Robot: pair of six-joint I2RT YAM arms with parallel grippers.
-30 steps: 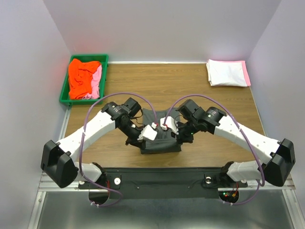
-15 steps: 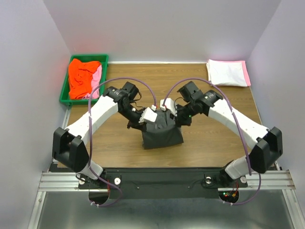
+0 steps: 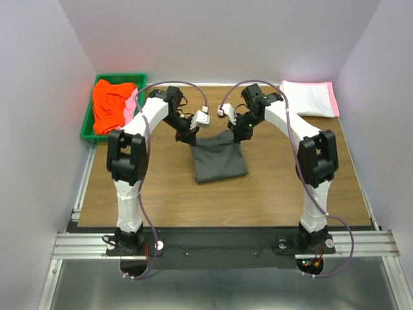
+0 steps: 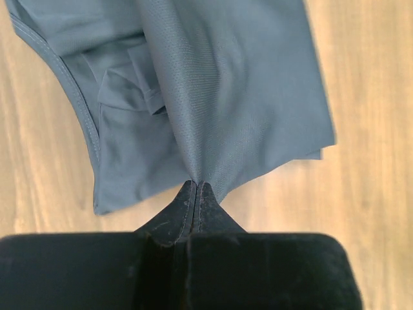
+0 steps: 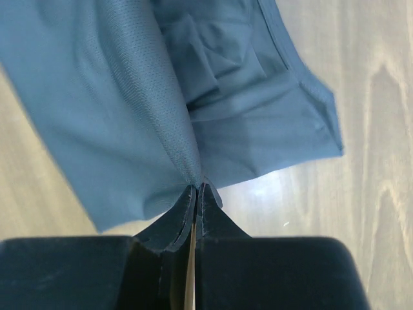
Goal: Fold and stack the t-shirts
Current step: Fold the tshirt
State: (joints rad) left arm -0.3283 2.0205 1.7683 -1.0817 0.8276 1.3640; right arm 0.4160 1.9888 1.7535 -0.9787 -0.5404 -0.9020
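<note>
A dark charcoal grey t-shirt (image 3: 218, 161) lies partly folded on the middle of the wooden table. My left gripper (image 3: 188, 136) is shut on its far left edge, the cloth (image 4: 219, 97) pinched at the fingertips. At the far right edge my right gripper (image 3: 237, 135) is shut on the same shirt (image 5: 129, 103). Both arms reach far out over the table. Orange-red (image 3: 111, 103) and light pink (image 3: 131, 106) t-shirts lie crumpled in the green bin. A folded white t-shirt (image 3: 307, 98) lies on a pink one at the back right corner.
The green plastic bin (image 3: 86, 132) stands at the back left corner, on the table. Grey walls close in the back and both sides. Bare wood (image 3: 284, 187) shows in front of the grey shirt.
Both arms have stretched away from their bases, dragging the grey shirt's held edge towards the back of the table. The shirt now lies flatter and farther back.
</note>
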